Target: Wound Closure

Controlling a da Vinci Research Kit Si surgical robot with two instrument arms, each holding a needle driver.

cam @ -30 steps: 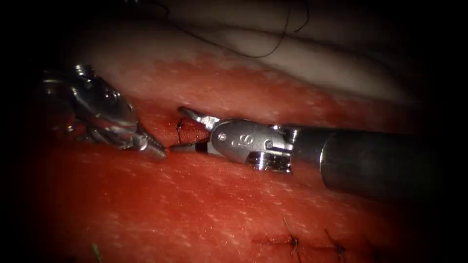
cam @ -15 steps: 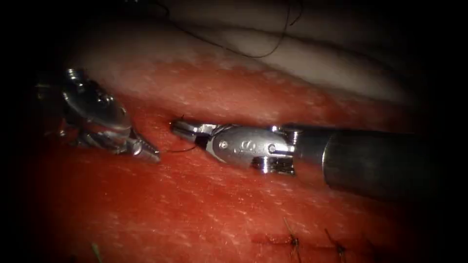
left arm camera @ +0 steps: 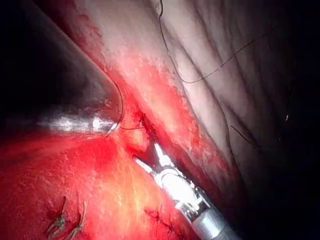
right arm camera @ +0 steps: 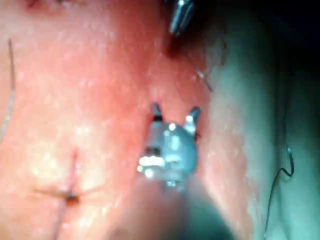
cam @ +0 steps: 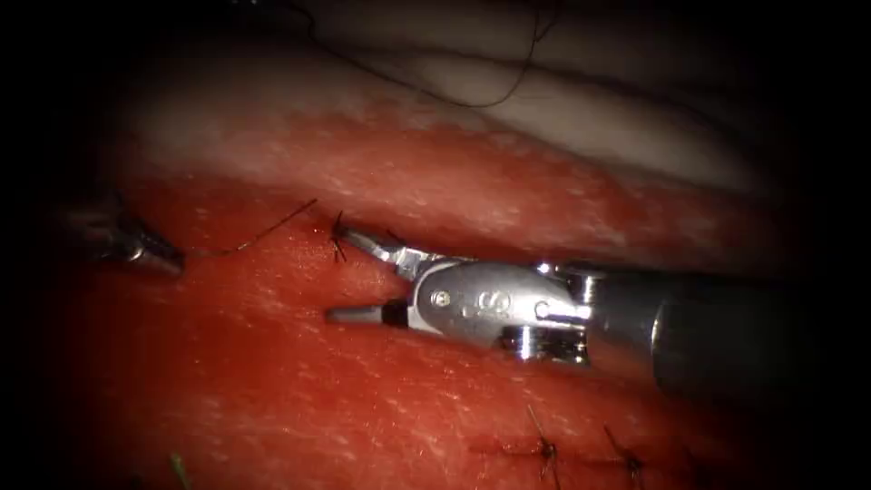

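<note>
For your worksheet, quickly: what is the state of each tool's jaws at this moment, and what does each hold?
Left tool: jaws shut on a loose piece of thread, which ends short of the knot at the cut.
Right tool: jaws open, holding nothing, beside that knot.

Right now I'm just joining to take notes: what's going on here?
The left claw, left of the knot, is shut on a loose piece of thread that ends short of that knot at the cut in the tissue. The right claw is open beside the knot, holding nothing. I can't make out a needle.
</note>
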